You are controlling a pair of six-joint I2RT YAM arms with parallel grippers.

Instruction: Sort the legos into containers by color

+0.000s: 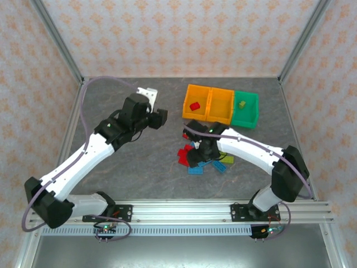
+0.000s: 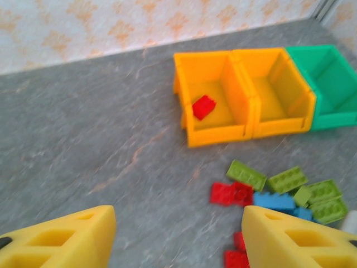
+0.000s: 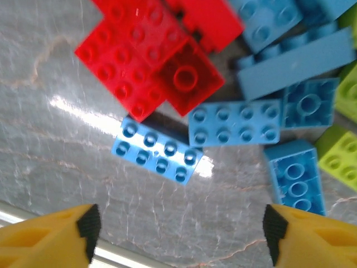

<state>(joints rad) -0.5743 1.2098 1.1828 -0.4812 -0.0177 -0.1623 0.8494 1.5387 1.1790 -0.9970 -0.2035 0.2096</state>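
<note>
Looking down from the top external camera, the left gripper (image 1: 159, 118) is hovering over bare table (image 1: 128, 167), left of the containers (image 1: 221, 106); its jaw gap is not readable from here. The containers are sitting in a row at the back of the table, right of centre, two orange bins and a green bin (image 1: 247, 111) on the right end. A red brick (image 1: 194, 105) is lying in the left orange bin, and a yellow-green brick (image 1: 242, 104) is lying in the green one. The right gripper (image 1: 198, 155) is hanging directly over the loose legos (image 1: 207, 166), which are lying in a heap just in front of the bins.

From the left wrist, the left gripper (image 2: 178, 218) is showing its two yellow fingers (image 2: 78, 237) standing well apart, with nothing between them but grey table. Ahead of it the left orange bin (image 2: 217, 135) is holding the red brick (image 2: 204, 106), while the middle orange bin (image 2: 279, 127) and green bin (image 2: 334, 120) are standing beside it. Yellow-green, red and blue legos (image 2: 277, 201) are lying scattered in front of the bins.

From the right wrist, the right gripper (image 3: 181, 228) is spreading its fingers (image 3: 44, 234) wide and gripping nothing. A blue brick (image 3: 156, 157) is lying on the table just beyond the gap, with red bricks (image 3: 139, 50) and more blue ones touching one another farther on, and yellow-green pieces (image 3: 340, 159) are showing at the right edge.
</note>
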